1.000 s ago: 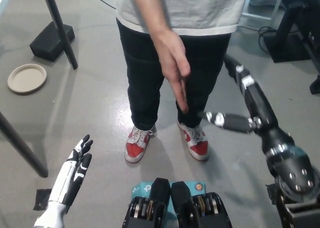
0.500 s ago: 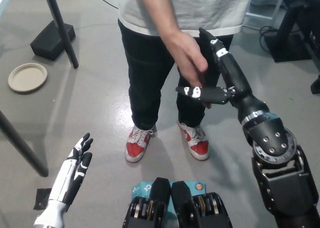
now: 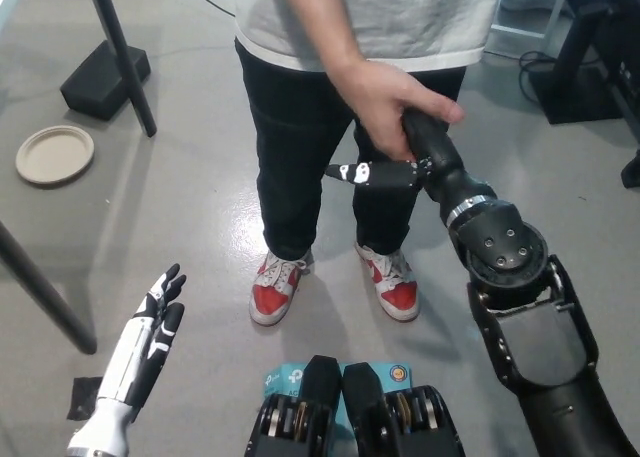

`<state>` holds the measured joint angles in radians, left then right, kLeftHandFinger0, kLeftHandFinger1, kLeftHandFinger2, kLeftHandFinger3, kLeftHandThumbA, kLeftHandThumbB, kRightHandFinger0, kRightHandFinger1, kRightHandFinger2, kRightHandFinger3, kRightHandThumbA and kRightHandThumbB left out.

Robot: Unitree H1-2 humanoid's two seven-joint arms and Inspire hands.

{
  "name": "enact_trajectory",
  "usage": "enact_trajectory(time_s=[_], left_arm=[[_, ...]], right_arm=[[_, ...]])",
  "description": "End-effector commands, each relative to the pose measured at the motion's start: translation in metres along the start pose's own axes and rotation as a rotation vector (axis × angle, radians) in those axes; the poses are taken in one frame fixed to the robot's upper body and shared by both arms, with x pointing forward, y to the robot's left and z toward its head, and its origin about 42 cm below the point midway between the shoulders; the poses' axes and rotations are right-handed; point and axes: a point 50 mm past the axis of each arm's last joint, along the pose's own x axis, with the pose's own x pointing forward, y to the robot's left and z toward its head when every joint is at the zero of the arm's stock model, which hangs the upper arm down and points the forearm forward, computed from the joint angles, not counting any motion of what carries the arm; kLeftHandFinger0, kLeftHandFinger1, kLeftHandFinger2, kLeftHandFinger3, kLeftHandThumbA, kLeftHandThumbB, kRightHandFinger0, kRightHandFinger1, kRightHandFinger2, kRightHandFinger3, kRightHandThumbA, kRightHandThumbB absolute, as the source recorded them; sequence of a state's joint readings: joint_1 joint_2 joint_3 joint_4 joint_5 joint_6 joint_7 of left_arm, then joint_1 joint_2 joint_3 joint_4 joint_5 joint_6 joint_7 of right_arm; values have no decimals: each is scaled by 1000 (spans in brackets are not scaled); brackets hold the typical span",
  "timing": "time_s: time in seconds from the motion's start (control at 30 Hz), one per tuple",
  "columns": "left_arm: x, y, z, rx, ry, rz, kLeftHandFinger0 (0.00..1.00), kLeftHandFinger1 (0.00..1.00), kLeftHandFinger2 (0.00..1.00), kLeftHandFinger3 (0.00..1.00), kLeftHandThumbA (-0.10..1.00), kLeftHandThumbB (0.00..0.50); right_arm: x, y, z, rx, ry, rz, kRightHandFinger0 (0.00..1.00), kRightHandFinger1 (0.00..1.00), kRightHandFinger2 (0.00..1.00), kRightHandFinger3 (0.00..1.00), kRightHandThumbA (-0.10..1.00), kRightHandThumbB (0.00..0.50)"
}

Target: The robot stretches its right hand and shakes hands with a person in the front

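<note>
Handshake time: the black right robot hand (image 3: 405, 152) is stretched out in front of the robot, and the person's hand (image 3: 385, 97) is wrapped over the top of it, touching it. One black finger with white marks (image 3: 362, 173) sticks out sideways under the person's hand. The other fingers are hidden under the person's hand, so I cannot tell if the right robot hand is clenched around it or not. The black right arm (image 3: 495, 242) comes up from the bottom right to reach it. The person (image 3: 300, 127) stands right behind the two joined hands, in a gray shirt and dark pants. Red and white shoes (image 3: 275, 287) are on the gray floor (image 3: 180, 217) below the right robot hand. The white left robot hand (image 3: 150, 332) rests low and far off to the other side, holding nothing, with its fingers straight and a little apart. A round tan plate (image 3: 54, 155) lies on the floor beyond the left robot hand, well apart from it.
</note>
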<state>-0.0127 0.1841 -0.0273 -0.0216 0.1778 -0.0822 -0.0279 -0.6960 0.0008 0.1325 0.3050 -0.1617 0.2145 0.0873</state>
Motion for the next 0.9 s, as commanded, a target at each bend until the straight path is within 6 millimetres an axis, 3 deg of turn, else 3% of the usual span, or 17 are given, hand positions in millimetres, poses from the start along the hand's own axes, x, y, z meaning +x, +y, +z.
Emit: enact_trajectory(time_s=[0.0,0.1,0.17,0.23,0.27,0.3,0.37,0.4,0.43,0.53,0.57,0.6,0.87], left_arm=[[5,7,11,18,-57,22,1000,1000,1000,1000,1000,16],[5,7,11,19,-57,21,1000,1000,1000,1000,1000,16],[7,7,12,15,-51,23,1000,1000,1000,1000,1000,28],[8,7,13,16,-58,25,1000,1000,1000,1000,1000,20],[8,7,13,13,-60,23,1000,1000,1000,1000,1000,12],[8,7,13,14,-62,23,1000,1000,1000,1000,1000,9],[8,7,13,14,-62,23,1000,1000,1000,1000,1000,9],[8,7,14,14,-61,23,1000,1000,1000,1000,1000,15],[8,7,14,14,-60,23,1000,1000,1000,1000,1000,15],[8,7,14,14,-60,23,1000,1000,1000,1000,1000,15],[9,8,14,15,-61,20,1000,1000,1000,1000,1000,14],[9,8,15,18,-60,20,1000,1000,1000,1000,1000,14],[9,6,15,2,-61,20,1000,1000,1000,1000,1000,8]], right_arm=[[26,2,18,15,-32,3,1000,1000,1000,1000,1000,400],[28,2,17,16,-30,4,1000,1000,1000,1000,1000,400],[38,3,15,-8,-17,-34,1000,1000,1000,1000,644,349],[39,3,18,-18,-18,-60,1000,1000,1000,1000,388,306],[39,5,19,-29,-19,-96,1000,1000,1000,1000,288,312],[38,5,19,-32,-22,-115,1000,1000,1000,1000,254,309],[39,5,19,-32,-22,-117,1000,1000,1000,1000,252,309],[38,6,21,-19,-38,-148,1000,1000,1000,1000,92,247],[36,6,23,2,-61,-194,1000,1000,1000,1000,-15,217],[37,7,23,3,-62,-198,1000,1000,1000,1000,-22,214],[30,4,27,16,-120,-231,1000,1000,1000,1000,-86,154],[29,3,28,18,-128,-233,1000,1000,1000,1000,-100,143],[15,-3,39,10,-185,-246,1000,1000,1000,1000,-83,131]])
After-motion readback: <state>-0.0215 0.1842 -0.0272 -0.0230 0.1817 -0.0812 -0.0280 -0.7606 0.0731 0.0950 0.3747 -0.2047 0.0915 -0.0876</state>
